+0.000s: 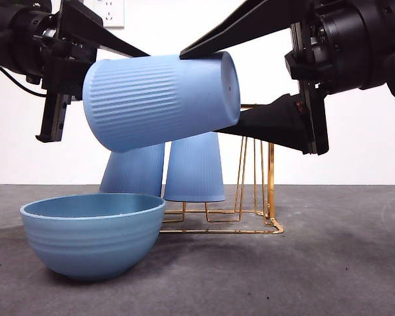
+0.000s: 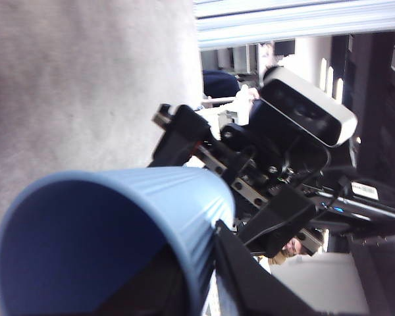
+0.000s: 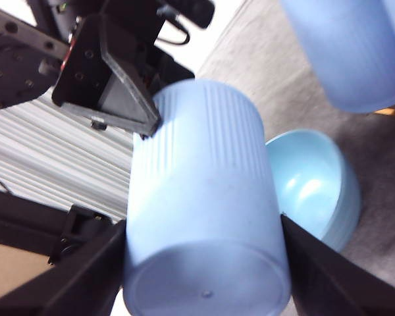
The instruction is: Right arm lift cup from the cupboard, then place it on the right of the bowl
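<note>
A ribbed blue cup (image 1: 161, 99) hangs on its side in the air above the light-blue bowl (image 1: 92, 237). My right gripper (image 1: 199, 92) comes in from the right and is shut on the cup's base end, one jaw above and one below. In the right wrist view its jaws (image 3: 203, 224) clamp the cup (image 3: 197, 197), with the bowl (image 3: 309, 184) beneath. My left gripper (image 1: 138, 59) is at the cup's open end. In the left wrist view (image 2: 204, 283) one jaw lies outside the rim of the cup (image 2: 184, 191) and the other seems to be inside. The gold wire cupboard (image 1: 270, 184) stands behind.
Two more ribbed blue cups (image 1: 135, 171) (image 1: 196, 168) stand upside down on the cupboard's left part, just behind the bowl. The grey table (image 1: 342, 263) stretches to the right of the bowl and the cupboard. The right arm's body and camera (image 2: 309, 112) show in the right part of the left wrist view.
</note>
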Motion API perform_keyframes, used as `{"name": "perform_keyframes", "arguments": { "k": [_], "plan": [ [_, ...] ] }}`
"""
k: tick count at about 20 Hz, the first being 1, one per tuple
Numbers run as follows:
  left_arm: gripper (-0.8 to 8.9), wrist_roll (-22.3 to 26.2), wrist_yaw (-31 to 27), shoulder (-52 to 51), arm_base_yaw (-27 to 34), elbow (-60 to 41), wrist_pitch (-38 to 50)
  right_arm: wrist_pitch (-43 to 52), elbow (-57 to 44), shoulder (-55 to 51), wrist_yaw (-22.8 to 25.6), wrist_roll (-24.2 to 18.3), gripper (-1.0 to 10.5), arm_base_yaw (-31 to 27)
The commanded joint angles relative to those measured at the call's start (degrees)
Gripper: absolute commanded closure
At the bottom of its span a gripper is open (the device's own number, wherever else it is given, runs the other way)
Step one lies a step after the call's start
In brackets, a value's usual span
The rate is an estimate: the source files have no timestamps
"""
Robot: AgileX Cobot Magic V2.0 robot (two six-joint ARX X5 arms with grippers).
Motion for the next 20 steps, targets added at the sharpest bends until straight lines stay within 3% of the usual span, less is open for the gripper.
{"name": "perform_keyframes", "arguments": {
  "k": [1,4,8,9,13,16,20],
  "plan": [
    [8.09,-0.28,1.01,0.83,-1.4,0.7,-0.46,0.39,0.28,0.77,2.05,0.15,7.1,0.5],
    [8.09,-0.31,2.84,0.83,-1.4,0.7,-0.48,0.22,0.28,0.77,1.4,0.13,6.9,0.5],
    [8.09,-0.52,3.91,0.81,-1.46,0.96,-0.52,0.24,0.31,0.7,-3.63,0.15,3.6,0.24],
    [8.09,-0.81,3.91,0.7,-1.46,1.22,-0.52,0.24,0.31,0.66,-5.22,0.17,3.4,-0.15],
    [8.07,-1.27,3.52,0.57,-2.08,3.8,-0.85,-4.0,0.31,-2.64,-8.41,1.29,3.4,-4.26],
    [8.05,-2.49,1.77,0.57,-3.67,6.19,-1.01,-14.45,0.31,-9.31,-8.33,-1.64,3.4,-9.22],
    [8.05,-1.75,-5.57,0.66,-7.3,8.5,-4.39,-25.46,0.31,-20.41,-8.09,-3.72,3.4,-14.62]
  ]
}}
